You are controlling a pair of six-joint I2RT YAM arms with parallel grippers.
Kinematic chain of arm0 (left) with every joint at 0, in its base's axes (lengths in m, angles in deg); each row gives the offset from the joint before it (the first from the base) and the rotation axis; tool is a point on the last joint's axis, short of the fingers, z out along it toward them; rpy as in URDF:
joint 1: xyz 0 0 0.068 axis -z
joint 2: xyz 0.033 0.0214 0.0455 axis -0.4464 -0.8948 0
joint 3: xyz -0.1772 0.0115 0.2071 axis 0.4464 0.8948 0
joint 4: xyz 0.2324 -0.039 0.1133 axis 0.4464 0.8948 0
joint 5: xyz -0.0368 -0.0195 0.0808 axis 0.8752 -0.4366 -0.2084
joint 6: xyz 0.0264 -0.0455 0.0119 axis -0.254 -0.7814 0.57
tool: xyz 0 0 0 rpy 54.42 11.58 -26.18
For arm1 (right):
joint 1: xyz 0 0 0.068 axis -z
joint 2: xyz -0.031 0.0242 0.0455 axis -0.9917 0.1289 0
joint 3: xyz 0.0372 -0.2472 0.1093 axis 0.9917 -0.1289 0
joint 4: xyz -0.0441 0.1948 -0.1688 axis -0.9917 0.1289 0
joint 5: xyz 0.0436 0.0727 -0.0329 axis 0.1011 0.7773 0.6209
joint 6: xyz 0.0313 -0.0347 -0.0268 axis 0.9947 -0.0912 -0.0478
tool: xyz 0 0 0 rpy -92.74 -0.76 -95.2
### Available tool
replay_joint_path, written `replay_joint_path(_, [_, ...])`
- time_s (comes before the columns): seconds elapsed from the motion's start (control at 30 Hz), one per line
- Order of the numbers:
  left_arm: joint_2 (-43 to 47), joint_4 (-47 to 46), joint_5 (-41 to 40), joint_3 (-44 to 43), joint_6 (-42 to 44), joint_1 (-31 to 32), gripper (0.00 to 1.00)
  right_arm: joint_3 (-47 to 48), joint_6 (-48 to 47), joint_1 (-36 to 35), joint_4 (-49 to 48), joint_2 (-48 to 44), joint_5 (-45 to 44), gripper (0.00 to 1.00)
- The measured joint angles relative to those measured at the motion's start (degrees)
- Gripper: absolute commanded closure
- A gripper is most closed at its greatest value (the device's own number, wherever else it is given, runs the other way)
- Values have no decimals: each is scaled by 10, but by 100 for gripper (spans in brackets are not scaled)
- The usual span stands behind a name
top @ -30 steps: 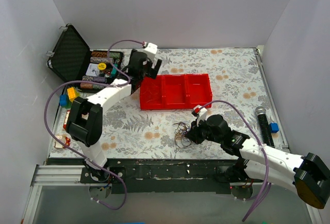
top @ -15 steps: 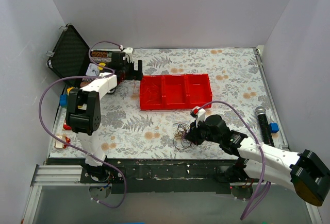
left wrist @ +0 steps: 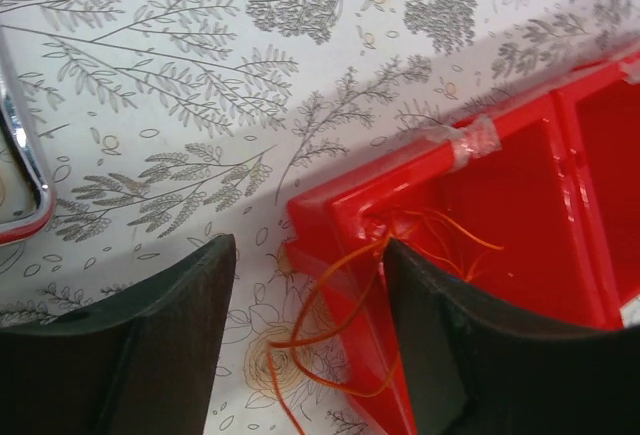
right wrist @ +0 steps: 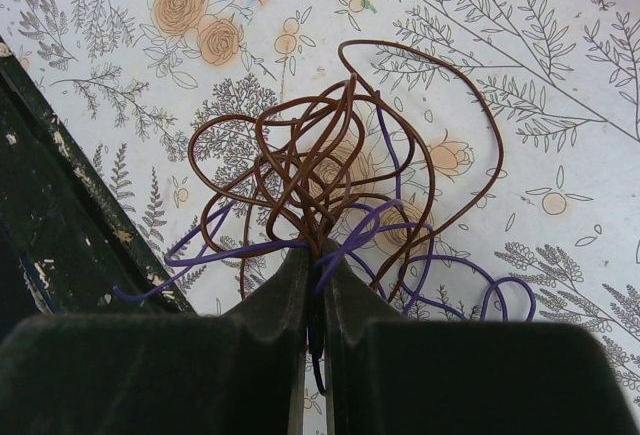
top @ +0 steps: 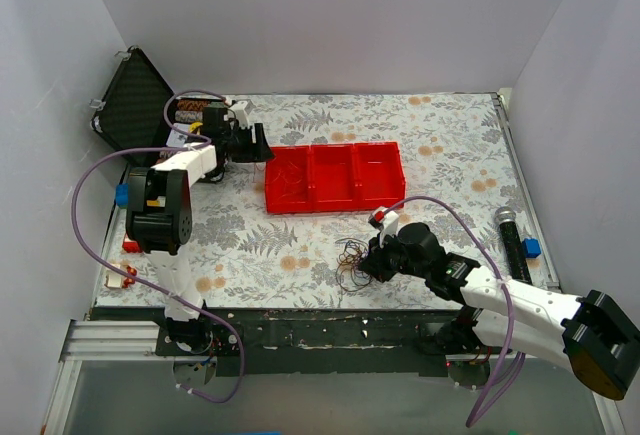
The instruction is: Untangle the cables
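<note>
A clump of brown and purple cables (right wrist: 330, 170) lies near the table's front edge, also in the top view (top: 350, 255). My right gripper (right wrist: 318, 250) is shut on that clump where the strands bunch together; it also shows in the top view (top: 372, 260). An orange-red cable (left wrist: 330, 285) drapes over the left end wall of the red tray (left wrist: 420, 150), part inside and part on the table. My left gripper (left wrist: 308, 245) is open and astride that cable and the tray's corner, without gripping it. It sits just left of the tray (top: 268, 195) in the top view (top: 258, 143).
An open black case (top: 135, 115) with small items stands at the back left. A chrome edge (left wrist: 25, 185) shows left of my left gripper. A black microphone (top: 510, 240) and a blue piece (top: 531, 247) lie at the right. Small toys (top: 122, 195) line the left edge.
My left gripper has moved left and down, from over the tray's left end towards the case. The red tray has slid slightly left. The right arm has barely moved.
</note>
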Motion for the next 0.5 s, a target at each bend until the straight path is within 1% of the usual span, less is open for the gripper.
replay_joint_path(0.07, [0,-4,22,2,-5,-5,59,0,0,0,0,1,0,96])
replay_joint_path(0.17, [0,-9,50,3,-13,-7,68,0,0,0,0,5,0,96])
replay_joint_path(0.27, [0,-10,64,3,-17,-6,69,0,0,1,0,6,0,96])
replay_joint_path(0.3, [0,-10,67,4,-17,-6,68,0,0,1,0,6,0,96])
replay_joint_path(0.33, [0,-10,68,4,-18,-6,63,0,0,1,0,6,0,96])
replay_joint_path(0.37, [0,-10,68,4,-18,-6,60,0,0,1,0,6,0,96])
replay_joint_path(0.4, [0,-9,68,5,-18,-6,59,0,0,1,0,6,0,96])
replay_joint_path(0.43, [1,-9,68,5,-18,-7,55,0,0,2,0,7,0,96])
replay_joint_path(0.47, [2,-8,67,6,-19,-7,47,0,0,2,0,7,0,96])
replay_joint_path(0.5, [3,-6,65,7,-19,-7,43,0,0,2,0,7,0,96])
